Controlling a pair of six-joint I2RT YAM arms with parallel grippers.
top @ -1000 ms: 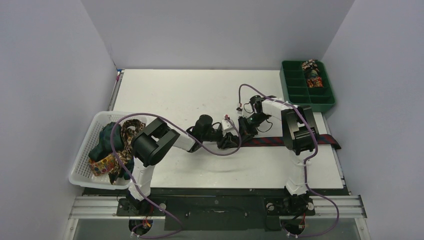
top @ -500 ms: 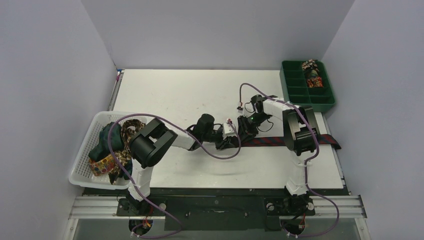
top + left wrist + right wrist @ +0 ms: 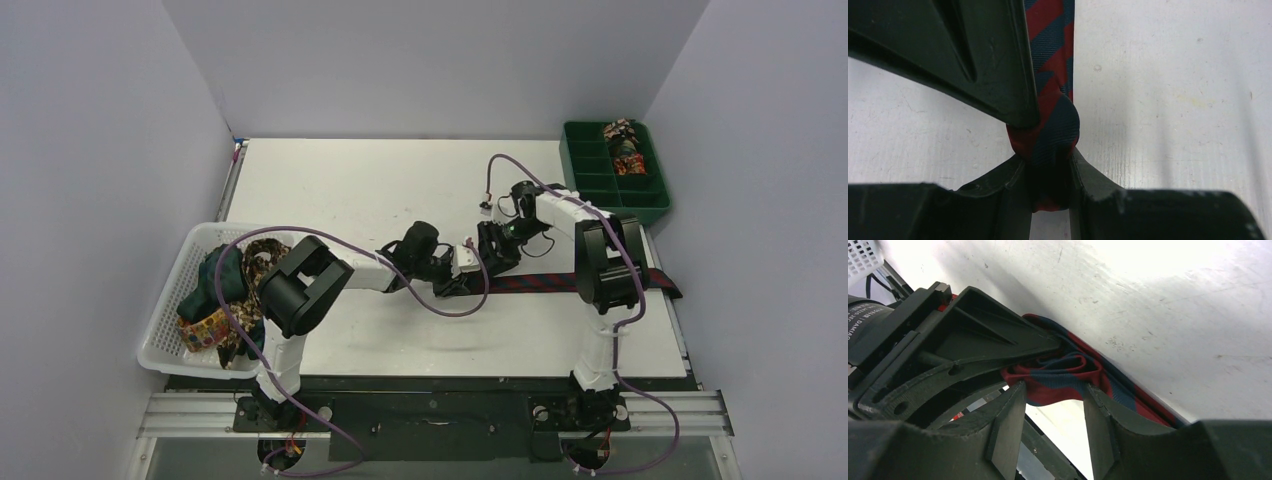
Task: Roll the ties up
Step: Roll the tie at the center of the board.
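Navy-red tie [image 3: 545,282], one, green tray [image 3: 612,214], one

Far table [image 3: 350,180] open; basket [image 3: 165,325] (left edge), tray [image 3: 615,212], stretched tie [image 3: 545,282] obstruct.

White shells and black joints on the left arm [image 3: 300,290] and the right arm [image 3: 600,270]. Behind the left claw [image 3: 1048,167], a round black motor with small white lettering [image 3: 859,322], too cut off to read. Matte black wedge-shaped fingers [image 3: 1005,425] on the right claw [image 3: 1053,397]; ribbed hollows in the left claw's side. Purple cable [image 3: 290,229] trailing behind each claw.
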